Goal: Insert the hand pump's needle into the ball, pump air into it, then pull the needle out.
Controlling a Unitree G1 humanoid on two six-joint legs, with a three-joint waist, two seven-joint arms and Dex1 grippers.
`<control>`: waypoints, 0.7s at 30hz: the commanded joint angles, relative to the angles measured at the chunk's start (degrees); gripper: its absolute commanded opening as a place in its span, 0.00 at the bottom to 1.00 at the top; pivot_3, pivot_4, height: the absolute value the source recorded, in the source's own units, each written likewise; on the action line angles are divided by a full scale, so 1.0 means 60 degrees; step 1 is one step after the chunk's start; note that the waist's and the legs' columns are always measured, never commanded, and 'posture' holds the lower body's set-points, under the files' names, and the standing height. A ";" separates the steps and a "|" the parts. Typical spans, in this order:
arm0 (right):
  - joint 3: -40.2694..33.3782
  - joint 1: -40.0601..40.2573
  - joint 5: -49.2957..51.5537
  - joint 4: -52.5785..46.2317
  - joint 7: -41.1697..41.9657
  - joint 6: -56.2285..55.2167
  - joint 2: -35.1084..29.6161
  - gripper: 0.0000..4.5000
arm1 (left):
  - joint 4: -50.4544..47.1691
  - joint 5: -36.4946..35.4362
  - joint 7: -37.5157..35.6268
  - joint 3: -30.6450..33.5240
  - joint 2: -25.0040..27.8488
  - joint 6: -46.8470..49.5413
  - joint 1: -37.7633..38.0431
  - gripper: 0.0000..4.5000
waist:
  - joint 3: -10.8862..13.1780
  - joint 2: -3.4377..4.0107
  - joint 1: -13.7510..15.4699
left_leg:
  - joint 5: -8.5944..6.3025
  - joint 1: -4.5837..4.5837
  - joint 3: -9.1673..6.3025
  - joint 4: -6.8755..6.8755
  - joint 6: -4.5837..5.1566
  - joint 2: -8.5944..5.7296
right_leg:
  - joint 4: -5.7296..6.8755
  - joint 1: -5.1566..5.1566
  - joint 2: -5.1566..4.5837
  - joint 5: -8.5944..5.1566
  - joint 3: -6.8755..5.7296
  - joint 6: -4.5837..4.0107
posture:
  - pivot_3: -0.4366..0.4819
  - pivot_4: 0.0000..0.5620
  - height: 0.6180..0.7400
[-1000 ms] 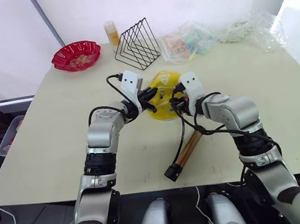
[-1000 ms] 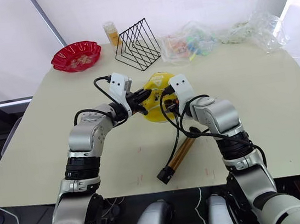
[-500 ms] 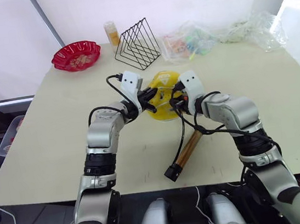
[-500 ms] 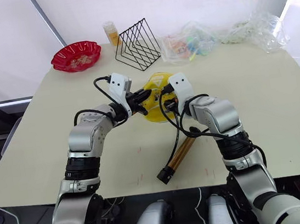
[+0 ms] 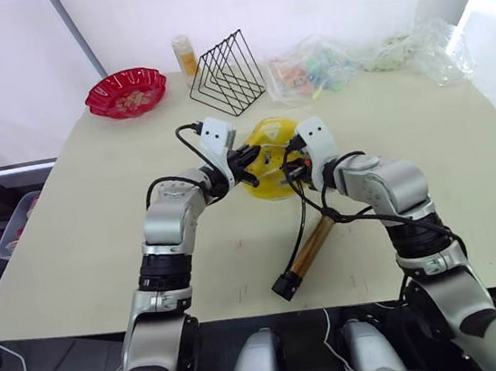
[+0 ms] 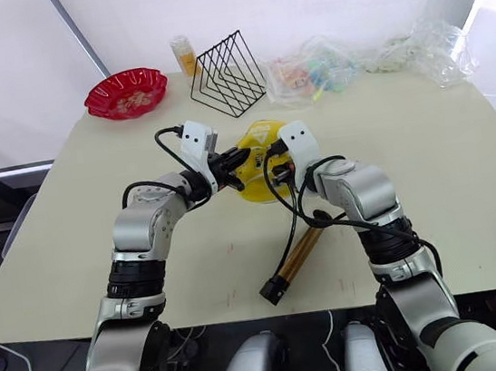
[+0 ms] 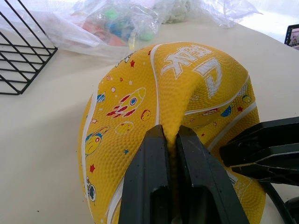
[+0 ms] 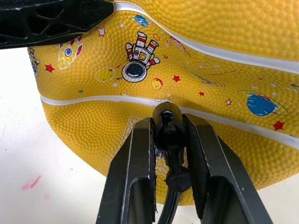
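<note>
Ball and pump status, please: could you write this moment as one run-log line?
left gripper: shut on ball fold | right gripper: shut on needle fitting, at ball | hand pump: lying on table

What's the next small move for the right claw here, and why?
Probably a short push of the right claw straight toward the ball. It is shut on the needle's black fitting, which sits against the ball's skin at the white seam, while the left claw pinches a fold of the ball to brace it. The hand pump lies on the table.
</note>
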 commanded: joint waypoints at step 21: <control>0.4820 -0.2844 -0.2163 0.2435 0.3279 -0.1108 -0.1647 0.08 | 0.0389 -0.0140 -0.0188 -0.0668 -0.0218 0.0462 0.0338 0.00 | -0.0006 -0.0005 -0.0117 | -0.0013 0.0044 -0.0010 0.0065 0.0022 0.0005 | 0.0040 0.0038 0.0007 0.0001 -0.0005 0.0001 | 0.48 0.27 0.97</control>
